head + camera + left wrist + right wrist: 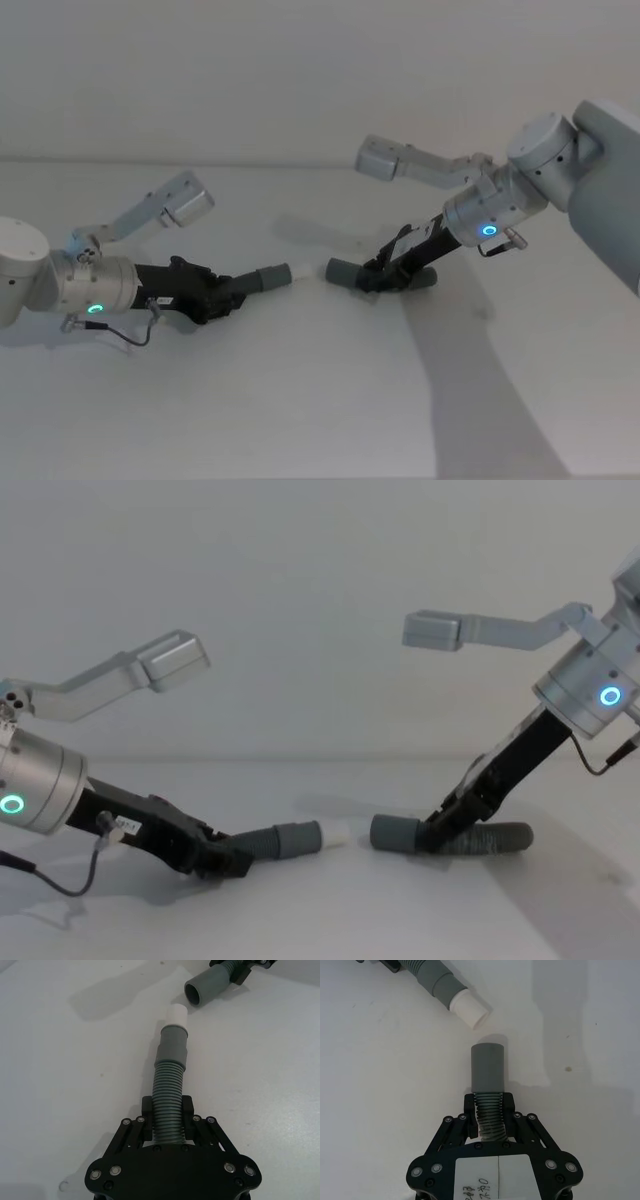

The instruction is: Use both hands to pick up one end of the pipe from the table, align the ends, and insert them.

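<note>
A plain white table [300, 400] fills the lower two thirds of the head view. A bare pale wall [300, 70] runs across the top.

The left gripper [240, 288] reaches in from the left edge, low over the table at centre left. Its fingers are closed tight around the ribbed body of the left hose piece [169, 1090]. That piece's grey cuff [270, 278] points toward the centre of the frame and ends in a short white tip [300, 271].

The right gripper [375, 272] slopes down from the upper right to just right of centre. It is clamped on the ribbed part of the right hose piece [489, 1110], just behind its plain cuff [342, 272]. The free tail of that piece [500, 837] lies on the table to the right in the chest view.

The white tip and the plain cuff face each other near the centre, close but apart. In the right wrist view they sit at an angle, not in line.

The far end of the left hose piece is hidden under its gripper. Whether either cuff touches the table cannot be told.
</note>
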